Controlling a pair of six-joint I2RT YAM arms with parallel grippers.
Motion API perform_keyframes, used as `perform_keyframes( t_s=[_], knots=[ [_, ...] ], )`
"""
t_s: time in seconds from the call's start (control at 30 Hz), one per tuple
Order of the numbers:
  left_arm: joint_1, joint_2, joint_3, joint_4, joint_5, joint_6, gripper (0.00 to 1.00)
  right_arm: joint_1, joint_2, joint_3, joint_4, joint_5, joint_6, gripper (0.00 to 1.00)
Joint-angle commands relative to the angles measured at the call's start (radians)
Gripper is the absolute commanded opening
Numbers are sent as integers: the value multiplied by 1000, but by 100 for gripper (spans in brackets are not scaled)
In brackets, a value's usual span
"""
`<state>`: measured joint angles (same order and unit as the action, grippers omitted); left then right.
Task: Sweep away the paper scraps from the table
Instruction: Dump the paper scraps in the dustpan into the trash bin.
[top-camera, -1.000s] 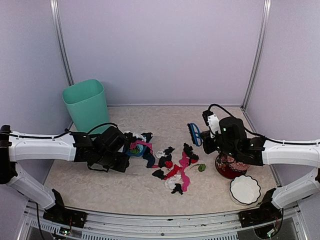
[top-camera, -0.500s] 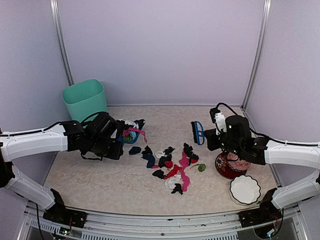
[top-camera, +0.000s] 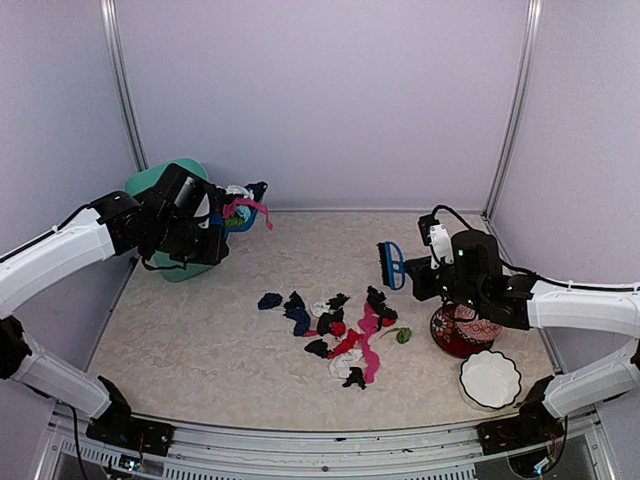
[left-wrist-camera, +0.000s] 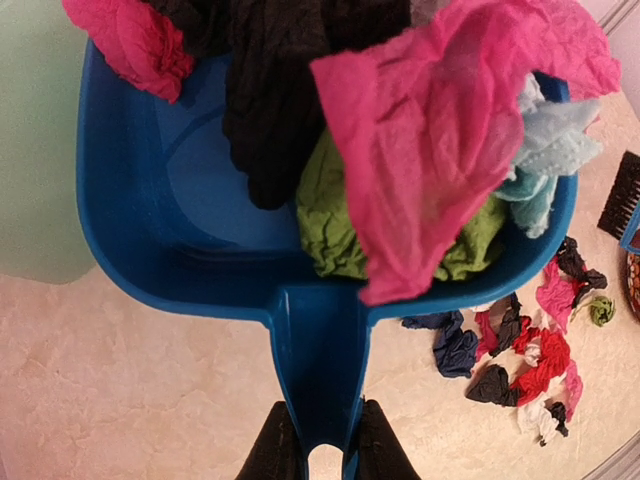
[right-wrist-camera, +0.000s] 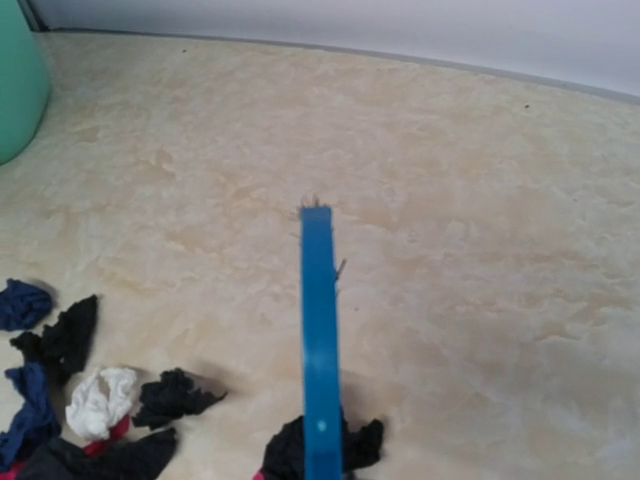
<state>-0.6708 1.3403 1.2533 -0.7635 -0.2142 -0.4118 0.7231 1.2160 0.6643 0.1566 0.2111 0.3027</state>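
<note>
Blue dustpan (left-wrist-camera: 150, 200) aloft — left arm (top-camera: 60, 250) outstretched toward green bin (left-wrist-camera: 30, 150); jaws clamped.

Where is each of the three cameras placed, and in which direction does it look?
Top external: above and behind the arms, looking down at the beige marbled table; both white arms show, left pincer and right pincer.
Left wrist: on the left arm, looking along the blue plastic dustpan loaded with crumpled paper scraps; two dark fingers clamp its handle.
Right wrist: on the right arm, looking down along the blue plastic brush to the table; no fingers show.
Shared: both wrist views see the mint-green plastic bin.
</note>
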Motion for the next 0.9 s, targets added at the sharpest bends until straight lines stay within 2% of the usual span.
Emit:
perform_keyframes(
  t_s=[0.0, 0.23, 0.5, 0.87],
  knots=[
    [53, 9, 95, -69, 26, 51, 0, -10, 24, 13, 41, -32, 6, 0],
    [189, 26, 195, -70, 133, 114, 0, -11, 53, 21, 53, -57, 13, 0],
    [357, 43, 212, 3, 337, 134, 0, -11, 72, 15, 58, -72, 26, 0],
    [586, 78, 164, 163, 730, 52, 0, -11, 70, 4, 55, -83, 35, 0]
  ],
)
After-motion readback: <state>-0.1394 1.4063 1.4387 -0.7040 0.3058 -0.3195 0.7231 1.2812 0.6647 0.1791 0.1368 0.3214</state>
